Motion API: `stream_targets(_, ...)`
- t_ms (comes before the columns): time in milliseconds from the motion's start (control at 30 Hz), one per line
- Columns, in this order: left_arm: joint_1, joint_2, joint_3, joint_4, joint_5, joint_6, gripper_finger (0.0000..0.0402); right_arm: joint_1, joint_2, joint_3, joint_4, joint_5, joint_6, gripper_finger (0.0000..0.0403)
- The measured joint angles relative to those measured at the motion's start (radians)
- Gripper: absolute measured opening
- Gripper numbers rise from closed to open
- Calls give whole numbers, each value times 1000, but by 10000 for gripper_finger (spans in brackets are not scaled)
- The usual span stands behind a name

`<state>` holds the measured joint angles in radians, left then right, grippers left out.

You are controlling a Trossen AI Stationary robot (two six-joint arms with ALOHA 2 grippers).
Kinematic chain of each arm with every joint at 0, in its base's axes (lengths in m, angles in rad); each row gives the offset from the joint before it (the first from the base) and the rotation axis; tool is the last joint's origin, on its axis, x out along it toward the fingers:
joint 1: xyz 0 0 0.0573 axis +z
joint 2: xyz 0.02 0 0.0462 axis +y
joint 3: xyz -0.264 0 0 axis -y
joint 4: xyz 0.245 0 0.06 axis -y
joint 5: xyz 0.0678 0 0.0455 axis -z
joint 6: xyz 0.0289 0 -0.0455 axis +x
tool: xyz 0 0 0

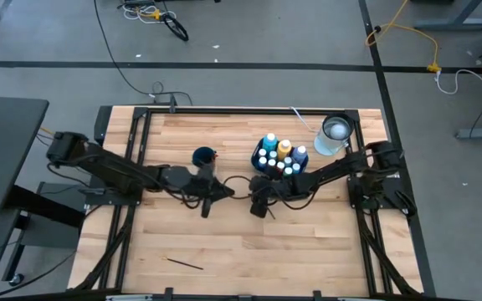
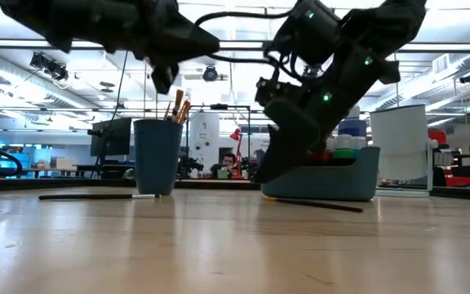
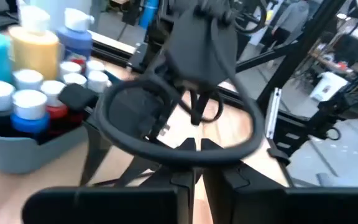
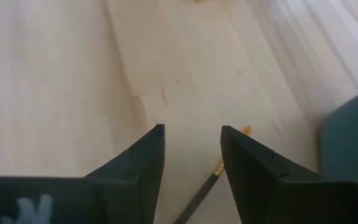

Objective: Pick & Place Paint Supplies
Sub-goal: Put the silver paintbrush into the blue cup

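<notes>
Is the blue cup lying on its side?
No, the blue cup stands upright on the table, with brushes sticking out of its top.

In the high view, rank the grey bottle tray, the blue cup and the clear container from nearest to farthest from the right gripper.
From the right gripper:
1. Grey bottle tray, just behind it.
2. Blue cup, toward the left arm's side.
3. Clear container, at the far right corner.

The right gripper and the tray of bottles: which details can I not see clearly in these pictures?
- Right gripper: open over a brush; the wrist view's bottom edge cuts the handle off.
- Tray: in the low view the right arm hides its left part.
- Bottles: too small in the high view to read labels.
- Blue cup: its wall hides the brush handles inside.
</notes>
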<state>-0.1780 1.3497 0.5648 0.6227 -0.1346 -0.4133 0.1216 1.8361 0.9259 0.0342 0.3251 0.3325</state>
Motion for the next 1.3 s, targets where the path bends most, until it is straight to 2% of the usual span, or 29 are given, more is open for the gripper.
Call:
stream_targets(333,-54,-211,0,-264,-194,80,32,-45,5,-1,-80,-3,-30,151)
stream_targets(633,-82,-228,0,-400,-329,109,31,-4,-46,51,-147,-3,-60,151)
stream_targets(733,-87,-227,0,-436,-374,88,31,27,-50,88,-203,-42,-52,146)
stream_targets(867,-98,-228,0,-448,-368,100,31,83,-53,143,-285,-80,-52,133)
stream_targets(1033,-126,-221,0,-501,-322,134,31,142,-53,160,-276,-82,-15,124)
stream_targets(1133,-152,-220,0,-557,-374,77,31,165,-53,159,-284,-82,8,124)
stream_targets(1300,-201,-220,-42,-659,-430,-111,35,188,-53,159,-245,-59,-4,123)
